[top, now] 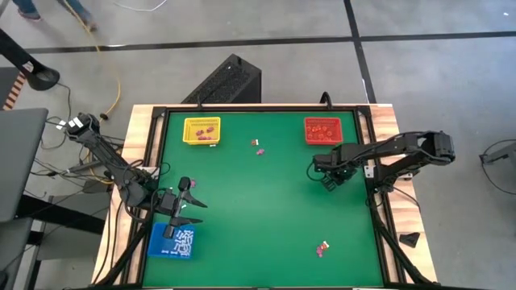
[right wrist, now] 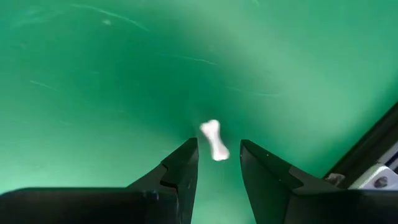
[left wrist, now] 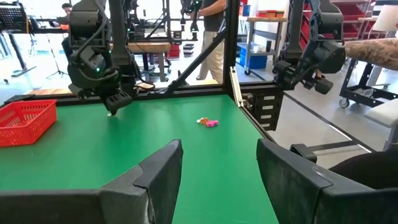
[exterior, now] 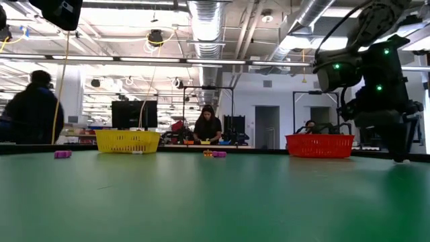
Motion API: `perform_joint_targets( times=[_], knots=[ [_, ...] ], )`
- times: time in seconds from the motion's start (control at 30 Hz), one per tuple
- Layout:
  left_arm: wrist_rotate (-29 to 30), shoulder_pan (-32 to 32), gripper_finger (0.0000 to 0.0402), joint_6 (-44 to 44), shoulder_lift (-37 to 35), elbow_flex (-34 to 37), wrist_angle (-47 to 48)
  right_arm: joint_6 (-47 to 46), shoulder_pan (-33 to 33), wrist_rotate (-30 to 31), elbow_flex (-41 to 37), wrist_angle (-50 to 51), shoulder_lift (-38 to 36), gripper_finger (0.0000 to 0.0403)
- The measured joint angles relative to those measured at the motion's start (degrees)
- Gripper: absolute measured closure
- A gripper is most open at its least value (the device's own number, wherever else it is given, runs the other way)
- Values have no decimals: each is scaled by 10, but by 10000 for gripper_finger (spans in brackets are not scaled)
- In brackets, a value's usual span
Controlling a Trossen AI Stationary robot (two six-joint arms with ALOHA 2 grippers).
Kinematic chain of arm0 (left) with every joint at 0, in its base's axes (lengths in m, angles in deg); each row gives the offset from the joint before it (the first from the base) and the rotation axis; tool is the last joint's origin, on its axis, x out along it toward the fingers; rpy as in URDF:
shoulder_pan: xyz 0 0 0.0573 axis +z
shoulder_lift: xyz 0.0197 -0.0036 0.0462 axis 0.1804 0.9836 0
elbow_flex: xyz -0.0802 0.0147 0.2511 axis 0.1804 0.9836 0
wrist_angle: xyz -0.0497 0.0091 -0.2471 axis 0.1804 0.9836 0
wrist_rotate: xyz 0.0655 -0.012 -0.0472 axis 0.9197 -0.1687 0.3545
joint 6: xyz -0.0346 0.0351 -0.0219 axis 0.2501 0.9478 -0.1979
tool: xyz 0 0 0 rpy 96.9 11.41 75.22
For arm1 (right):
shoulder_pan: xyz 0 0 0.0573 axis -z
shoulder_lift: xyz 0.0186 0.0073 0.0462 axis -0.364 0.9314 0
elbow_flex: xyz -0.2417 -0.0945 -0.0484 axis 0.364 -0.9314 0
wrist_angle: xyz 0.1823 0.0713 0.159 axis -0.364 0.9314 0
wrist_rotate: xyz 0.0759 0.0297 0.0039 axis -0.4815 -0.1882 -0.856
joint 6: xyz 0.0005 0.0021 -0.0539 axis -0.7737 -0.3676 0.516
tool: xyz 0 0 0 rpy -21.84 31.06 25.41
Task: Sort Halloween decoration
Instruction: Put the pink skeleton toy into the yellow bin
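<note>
Right gripper (right wrist: 217, 163) hangs low over the green table (top: 266, 201), fingers parted, gripping nothing; only its wrist view shows the white bone trinket (right wrist: 214, 140) just ahead. Left gripper (top: 182, 201) partly open, empty, beside blue tray (top: 172, 242). High view shows trinkets (top: 322, 249) near-right and trinket pair (top: 258, 147) far-centre.

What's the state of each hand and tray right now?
Left hand: open, empty, above the blue square tray.
Right hand: open, straddling a small white bone trinket lying on the mat.
Blue tray: holds white pieces.
Yellow square tray: few purple pieces.
Red square tray: orange-red pieces.

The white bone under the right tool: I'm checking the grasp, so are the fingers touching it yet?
Not yet. In the right wrist view the white bone lies on the mat just past the open right tool, and no contact shows.
</note>
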Motion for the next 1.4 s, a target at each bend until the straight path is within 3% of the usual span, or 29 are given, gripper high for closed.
perform_joint_targets(
  times=[0.33, 0.57, 0.67, 0.77, 0.87, 0.97, 1.1, 1.2, 1.4],
  knots=[
    [1, 0, 205, 0, 0, 0, 0, 0, -1, 2, -1, -27, 0, 253],
    [1, 0, 205, 4, 0, 0, 0, -4, -2, 25, 63, -55, 0, 253],
    [2, 0, 205, 7, 0, 0, -1, -20, -3, 55, 81, -146, 0, 253],
    [2, 0, 205, 7, 0, 0, -1, -15, -6, 63, 83, -317, 12, 253],
    [2, 0, 205, 7, 0, 0, -3, 2, -11, 63, 84, -488, 57, 253],
    [7, 0, 205, 12, 0, 0, -5, 5, -8, 63, 108, -589, 130, 253],
    [17, 0, 205, 14, 0, 0, -6, 41, 3, 66, 180, -612, 239, 253],
    [15, 0, 205, 13, 0, 0, -4, 70, 6, 100, 240, -613, 307, 253],
    [15, 0, 205, 11, 0, 0, 2, 97, 6, 164, 323, -610, 373, 253]
  ],
)
